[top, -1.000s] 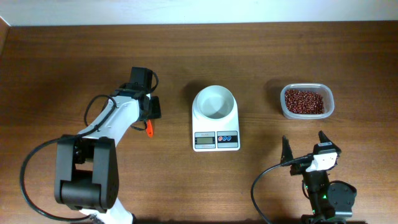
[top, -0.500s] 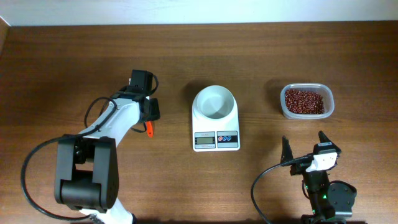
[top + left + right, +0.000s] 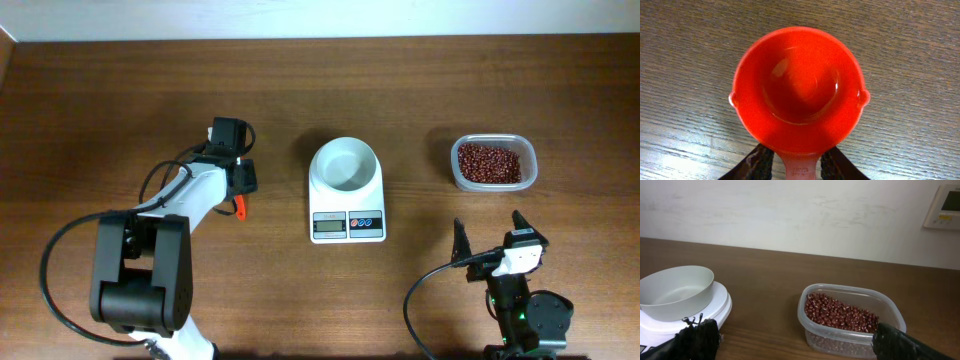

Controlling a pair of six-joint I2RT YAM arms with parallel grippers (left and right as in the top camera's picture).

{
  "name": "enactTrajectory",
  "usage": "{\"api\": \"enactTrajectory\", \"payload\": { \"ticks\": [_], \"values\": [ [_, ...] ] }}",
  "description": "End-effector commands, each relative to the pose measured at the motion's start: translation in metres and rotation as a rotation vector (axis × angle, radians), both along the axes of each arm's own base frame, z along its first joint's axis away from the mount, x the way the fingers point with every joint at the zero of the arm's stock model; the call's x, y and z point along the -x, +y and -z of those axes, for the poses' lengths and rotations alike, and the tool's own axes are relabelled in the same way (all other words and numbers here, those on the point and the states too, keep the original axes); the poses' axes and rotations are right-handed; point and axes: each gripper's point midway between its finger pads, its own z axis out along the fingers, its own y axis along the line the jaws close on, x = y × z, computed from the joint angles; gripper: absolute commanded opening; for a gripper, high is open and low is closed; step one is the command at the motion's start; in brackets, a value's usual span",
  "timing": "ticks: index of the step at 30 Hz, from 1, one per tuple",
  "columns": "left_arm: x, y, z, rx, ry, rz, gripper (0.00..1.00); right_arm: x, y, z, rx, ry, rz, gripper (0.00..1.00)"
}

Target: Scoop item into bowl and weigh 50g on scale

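left pincer (image 3: 799, 165) narrowed; wrist view alone shows red scoop (image 3: 800, 90) empty.

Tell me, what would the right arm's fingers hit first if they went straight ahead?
Probably the wall, which lies straight ahead of the right arm's fingers with the clear plastic tub of dark red beans below their path; depth is hard to judge.

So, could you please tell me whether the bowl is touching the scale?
Touching. The right wrist view shows the bowl sitting directly on the scale, with no gap under its base.
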Motion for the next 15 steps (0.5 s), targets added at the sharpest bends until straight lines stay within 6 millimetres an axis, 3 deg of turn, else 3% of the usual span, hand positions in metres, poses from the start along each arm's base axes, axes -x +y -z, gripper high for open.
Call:
{"api": "enactTrajectory", "payload": {
  "ticks": [1,5,9,11,15],
  "values": [
    [0.006,0.004,0.009,-0.015,0.027,-0.003,0.29,0.0,0.0,0.003,-0.004,0.004,0.0,0.99],
    [0.006,0.004,0.009,-0.015,0.026,-0.004,0.15,0.0,0.0,0.003,-0.004,0.004,0.0,0.99],
    [0.004,0.004,0.005,-0.013,0.015,-0.006,0.16,0.0,0.0,0.003,-0.004,0.004,0.0,0.99],
    [-0.002,0.003,-0.01,0.004,-0.022,-0.038,0.15,0.0,0.0,0.003,-0.004,0.004,0.0,0.99],
    [-0.011,-0.002,-0.065,0.105,-0.097,-0.116,0.11,0.0,0.0,0.003,-0.004,0.004,0.0,0.99]
  ]
}}
